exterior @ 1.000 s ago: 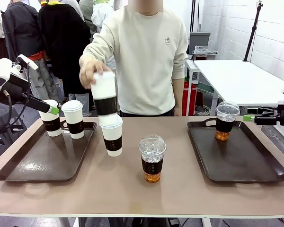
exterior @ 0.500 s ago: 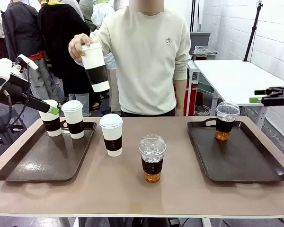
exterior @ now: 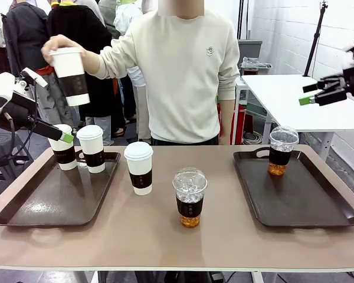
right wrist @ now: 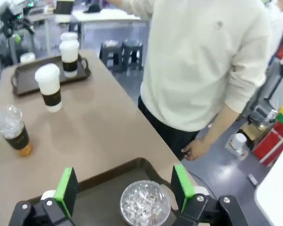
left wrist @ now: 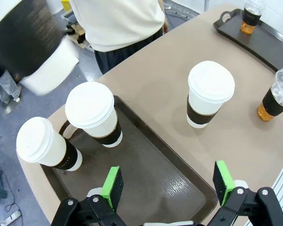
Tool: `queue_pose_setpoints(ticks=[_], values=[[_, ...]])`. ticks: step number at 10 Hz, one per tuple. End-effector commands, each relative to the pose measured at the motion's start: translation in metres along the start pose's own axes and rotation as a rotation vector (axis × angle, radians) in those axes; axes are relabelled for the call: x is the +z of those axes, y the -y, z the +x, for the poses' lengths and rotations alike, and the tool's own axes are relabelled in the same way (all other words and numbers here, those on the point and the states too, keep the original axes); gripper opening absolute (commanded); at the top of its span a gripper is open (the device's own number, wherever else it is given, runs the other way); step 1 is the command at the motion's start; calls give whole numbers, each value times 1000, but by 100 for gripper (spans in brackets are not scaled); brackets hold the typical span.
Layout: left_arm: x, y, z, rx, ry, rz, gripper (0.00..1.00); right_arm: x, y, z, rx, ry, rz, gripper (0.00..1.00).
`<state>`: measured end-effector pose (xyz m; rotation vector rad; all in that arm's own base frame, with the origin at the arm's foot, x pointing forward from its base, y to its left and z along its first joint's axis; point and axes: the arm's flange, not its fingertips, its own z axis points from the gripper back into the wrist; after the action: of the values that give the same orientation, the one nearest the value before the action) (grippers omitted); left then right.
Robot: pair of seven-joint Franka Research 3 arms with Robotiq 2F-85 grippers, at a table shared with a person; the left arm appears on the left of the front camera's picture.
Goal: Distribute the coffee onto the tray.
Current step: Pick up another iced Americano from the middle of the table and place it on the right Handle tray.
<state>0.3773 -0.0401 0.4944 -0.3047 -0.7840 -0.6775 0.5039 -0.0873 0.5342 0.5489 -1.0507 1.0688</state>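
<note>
A person's hand holds one white lidded coffee cup high above the left tray. Two white cups stand at that tray's far end, and my left gripper hovers open right beside the outer one. From the left wrist, the open gripper looks down on both tray cups. A third white cup and a clear amber cup stand on the table. Another clear cup sits on the right tray. My right gripper hangs open, high above it.
The person stands at the table's far side, one arm hanging by the right tray's handle. A white table stands behind on the right. Clothes hang behind the left arm. A white cup and a clear amber cup stand between the two trays.
The person's hand swung the white cup up and to picture-left, away from above the cup on the table. My right gripper rose from beside the right tray's clear cup. The left arm stayed still.
</note>
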Motion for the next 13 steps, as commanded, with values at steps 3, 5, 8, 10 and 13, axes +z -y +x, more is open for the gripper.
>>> queue_pose_setpoints(ticks=[3, 5, 8, 10, 13], values=[[0, -1, -1, 4, 0, -7, 100, -50, 10, 84, 108, -308, 169, 100], [0, -1, -1, 4, 0, -7, 100, -89, 0, 104, 171, -530, 290, 100], [0, -1, -1, 4, 0, -7, 100, -150, -22, 105, 227, -753, 397, 100], [0, -1, -1, 4, 0, -7, 100, -185, -34, 91, 262, -805, 391, 100], [0, -1, -1, 4, 0, -7, 100, -220, -48, 54, 292, -828, 346, 100]])
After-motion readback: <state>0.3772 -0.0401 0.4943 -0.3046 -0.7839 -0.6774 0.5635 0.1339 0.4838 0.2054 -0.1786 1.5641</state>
